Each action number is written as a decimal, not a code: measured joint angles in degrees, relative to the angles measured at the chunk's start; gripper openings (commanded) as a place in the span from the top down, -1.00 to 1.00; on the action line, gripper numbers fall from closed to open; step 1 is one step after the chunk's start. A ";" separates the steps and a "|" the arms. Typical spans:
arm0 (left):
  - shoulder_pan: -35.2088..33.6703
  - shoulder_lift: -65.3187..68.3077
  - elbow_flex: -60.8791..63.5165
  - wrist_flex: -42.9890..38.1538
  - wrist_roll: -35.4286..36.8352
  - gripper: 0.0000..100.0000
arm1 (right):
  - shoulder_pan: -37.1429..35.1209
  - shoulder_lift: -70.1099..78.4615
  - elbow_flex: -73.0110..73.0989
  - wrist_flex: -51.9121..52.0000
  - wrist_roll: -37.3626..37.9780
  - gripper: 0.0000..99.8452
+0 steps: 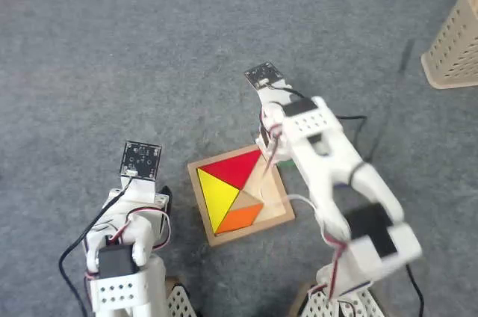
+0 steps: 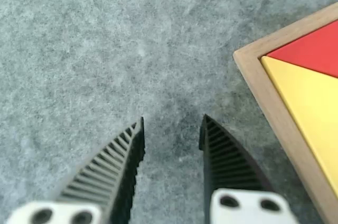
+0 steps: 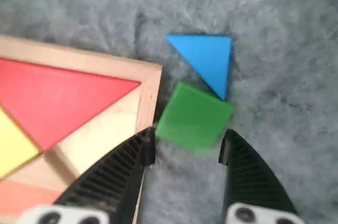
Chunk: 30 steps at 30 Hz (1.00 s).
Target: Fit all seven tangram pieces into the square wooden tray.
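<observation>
Two white robot arms work at a grey carpet (image 1: 112, 70), seen from above. A square wooden tray (image 1: 250, 230) lies between them.

The right gripper (image 3: 188, 137) hangs just outside the tray's far right corner. Its jaws are wide apart and hold nothing, one on either side of a green square (image 3: 194, 117). The square lies flat on the carpet, close against the tray's rim. A blue triangle (image 3: 205, 63) lies just beyond it, one point meeting the square's corner. The left gripper (image 2: 174, 123) sits low over bare carpet beside the tray's left edge, jaws parted and empty.

The step in hand looks like picking up the green square. To do it well, the jaws should close on two opposite flat sides, not on corners. One jaw appears to sit over the rim, so shifting away from the tray first would help avoid catching the wood or nudging the blue triangle.

Count:
- One tray.
- Three pieces inside it: a red triangle (image 1: 237, 167), a yellow triangle (image 1: 216, 196) and an orange piece (image 1: 240, 218), with bare wood along the right.
- Two pieces outside, making five against the seven the task names.
- One pale slotted basket (image 1: 455, 40) at the far right.
</observation>
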 measured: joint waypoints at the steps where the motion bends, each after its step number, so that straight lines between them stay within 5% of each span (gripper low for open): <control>1: 0.00 0.00 0.00 0.00 0.00 0.66 | 0.09 2.46 -1.67 0.44 -0.79 0.57; 30: 0.00 0.00 0.00 0.00 0.00 0.66 | 4.75 14.07 -10.11 3.87 -4.66 0.63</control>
